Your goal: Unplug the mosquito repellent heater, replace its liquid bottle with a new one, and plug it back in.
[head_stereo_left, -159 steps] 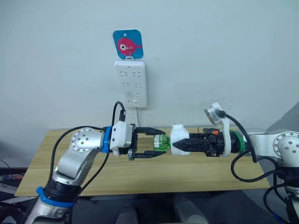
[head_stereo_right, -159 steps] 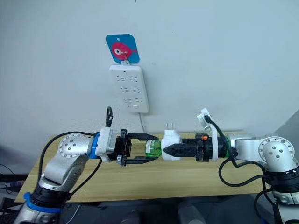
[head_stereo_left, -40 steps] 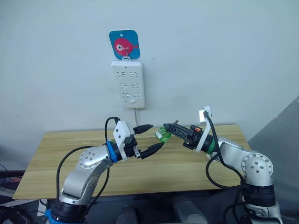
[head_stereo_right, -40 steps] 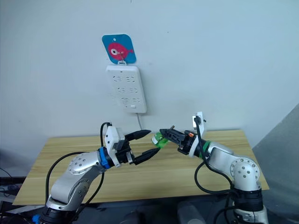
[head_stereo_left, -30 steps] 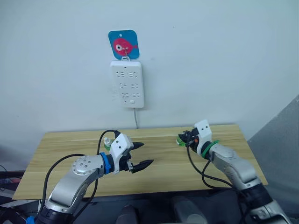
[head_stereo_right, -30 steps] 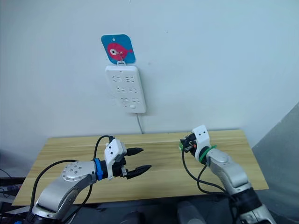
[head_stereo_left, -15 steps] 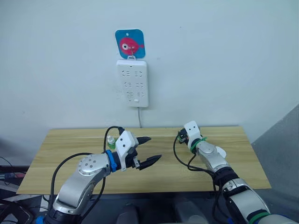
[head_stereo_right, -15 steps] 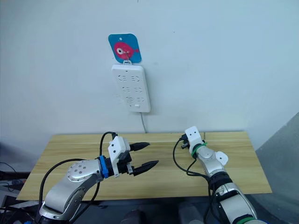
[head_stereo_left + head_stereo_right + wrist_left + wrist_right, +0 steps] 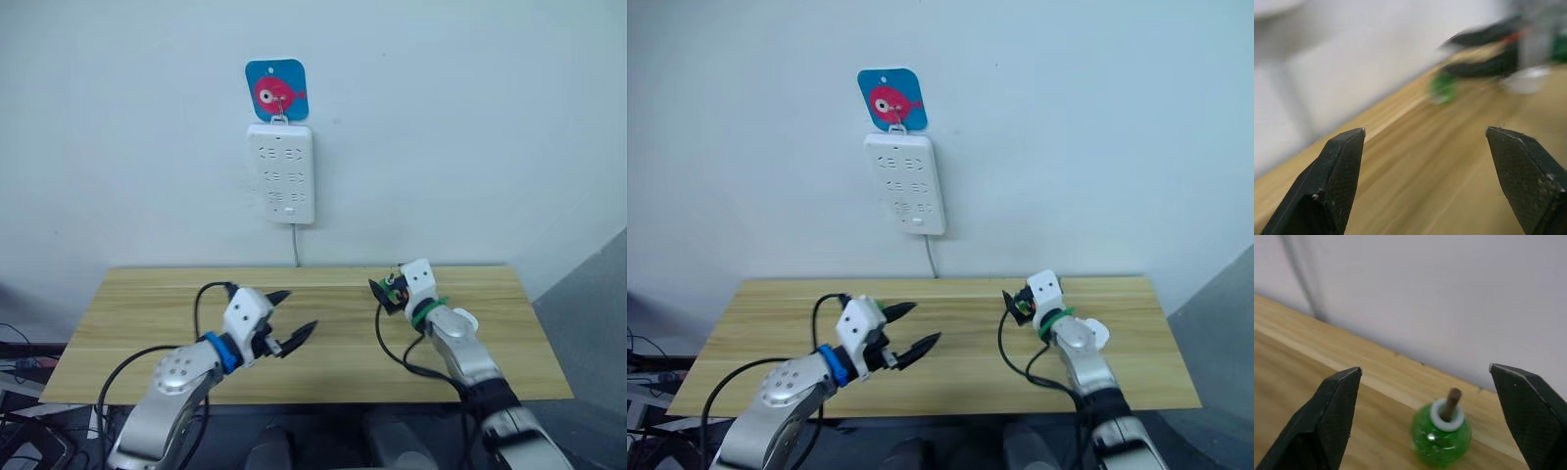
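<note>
**Green bottle standing free on the table, both grippers empty**

Green and round, the liquid bottle (image 9: 1441, 434) stands upright on the wooden table (image 9: 147, 304), near the back edge where the tabletop meets the pale wall. It has a white collar at the neck and a brown wick poking straight up. Its body looks full of green, though the liquid level cannot be read.

The right gripper (image 9: 1425, 368) points at the bottle with its jaws spread wide; neither finger touches it. The left gripper (image 9: 301, 307) hangs over the middle of the table, well apart from the bottle, with its two black fingers also spread and nothing between them.

A small white rounded piece (image 9: 458, 320) shows just beside the right forearm. It may be the mosquito repellent heater, but I cannot tell for certain.

On the wall, a long white power strip (image 9: 281, 172) hangs below a blue tag with a pink fish (image 9: 275, 89). None of its sockets has anything plugged in, and its cable (image 9: 296, 245) drops behind the table.
</note>
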`<state>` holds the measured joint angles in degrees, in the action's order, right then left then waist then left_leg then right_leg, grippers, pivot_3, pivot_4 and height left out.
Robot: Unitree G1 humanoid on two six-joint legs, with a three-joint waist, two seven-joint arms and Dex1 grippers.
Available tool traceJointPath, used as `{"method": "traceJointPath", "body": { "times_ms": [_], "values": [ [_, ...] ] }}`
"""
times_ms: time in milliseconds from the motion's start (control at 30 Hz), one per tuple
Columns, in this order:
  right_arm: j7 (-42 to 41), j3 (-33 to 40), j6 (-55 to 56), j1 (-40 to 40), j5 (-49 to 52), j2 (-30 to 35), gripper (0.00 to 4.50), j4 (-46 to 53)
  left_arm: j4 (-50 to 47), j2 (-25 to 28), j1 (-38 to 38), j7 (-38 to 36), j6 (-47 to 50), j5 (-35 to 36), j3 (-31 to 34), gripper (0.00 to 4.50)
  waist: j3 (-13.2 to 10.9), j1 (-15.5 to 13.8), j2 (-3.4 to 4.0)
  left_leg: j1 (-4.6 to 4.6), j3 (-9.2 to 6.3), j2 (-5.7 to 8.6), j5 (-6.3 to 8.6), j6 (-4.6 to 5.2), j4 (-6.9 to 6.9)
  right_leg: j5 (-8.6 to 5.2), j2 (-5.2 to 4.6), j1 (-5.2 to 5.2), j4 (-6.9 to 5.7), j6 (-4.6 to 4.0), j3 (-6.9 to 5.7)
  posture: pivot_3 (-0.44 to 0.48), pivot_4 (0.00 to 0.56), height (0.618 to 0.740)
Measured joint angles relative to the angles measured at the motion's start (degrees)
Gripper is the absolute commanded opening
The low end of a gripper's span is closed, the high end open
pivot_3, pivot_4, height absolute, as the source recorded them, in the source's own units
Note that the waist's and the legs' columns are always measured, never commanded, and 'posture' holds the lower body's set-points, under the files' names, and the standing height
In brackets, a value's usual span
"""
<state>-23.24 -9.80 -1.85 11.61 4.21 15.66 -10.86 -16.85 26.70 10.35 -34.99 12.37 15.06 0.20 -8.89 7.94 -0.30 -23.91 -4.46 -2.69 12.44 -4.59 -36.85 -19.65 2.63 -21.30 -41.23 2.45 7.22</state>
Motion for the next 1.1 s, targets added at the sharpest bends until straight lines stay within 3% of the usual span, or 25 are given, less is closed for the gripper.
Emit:
{"method": "traceJointPath", "body": {
  "times_ms": [200, 400, 767, 1100],
  "values": [
    [-10.97, -7.39, -14.60, -9.37, 1.80, 10.44, 4.47, 29.63, 11.50, -1.19, 0.91, 3.69, -3.65, -0.09, 7.76, 4.12, -2.03, -0.01, -0.38, 0.07, 0.03, -0.05, -0.03, -0.03, -0.10, -0.03, 0.00, 0.03, -0.01, -0.14, 0.03, -0.138, 0.228, 0.704],
    [-14.55, -10.77, -27.63, -9.43, 3.15, 14.87, 4.47, 43.67, 22.16, -2.61, -5.28, 7.07, -6.72, -1.15, 10.08, 4.12, -4.00, -0.47, -0.90, -0.09, 0.09, 0.04, -0.05, -0.06, -0.13, 0.00, -0.14, -0.04, 0.09, -0.06, 0.05, -0.161, 0.275, 0.704],
    [-13.56, -10.60, -42.38, -5.06, 6.26, 15.25, 4.47, 51.21, 41.61, -3.47, -18.65, 8.16, -14.10, -6.59, 6.79, 4.12, -7.45, -0.54, -1.17, -0.51, -0.09, 0.01, 0.01, -0.13, -0.05, 0.04, -0.16, -0.37, 0.12, 0.01, -0.21, -0.203, 0.332, 0.704],
    [-11.68, -10.77, -45.39, -5.56, 7.42, 15.25, 4.47, 53.42, 51.11, -5.06, -25.57, 9.03, -19.02, -7.26, 6.88, 4.12, -8.19, -0.33, -1.16, -0.65, -0.09, 0.08, 0.00, -0.14, -0.09, 0.05, -0.29, -0.46, 0.13, 0.05, -0.26, -0.211, 0.342, 0.704]
  ]
}}
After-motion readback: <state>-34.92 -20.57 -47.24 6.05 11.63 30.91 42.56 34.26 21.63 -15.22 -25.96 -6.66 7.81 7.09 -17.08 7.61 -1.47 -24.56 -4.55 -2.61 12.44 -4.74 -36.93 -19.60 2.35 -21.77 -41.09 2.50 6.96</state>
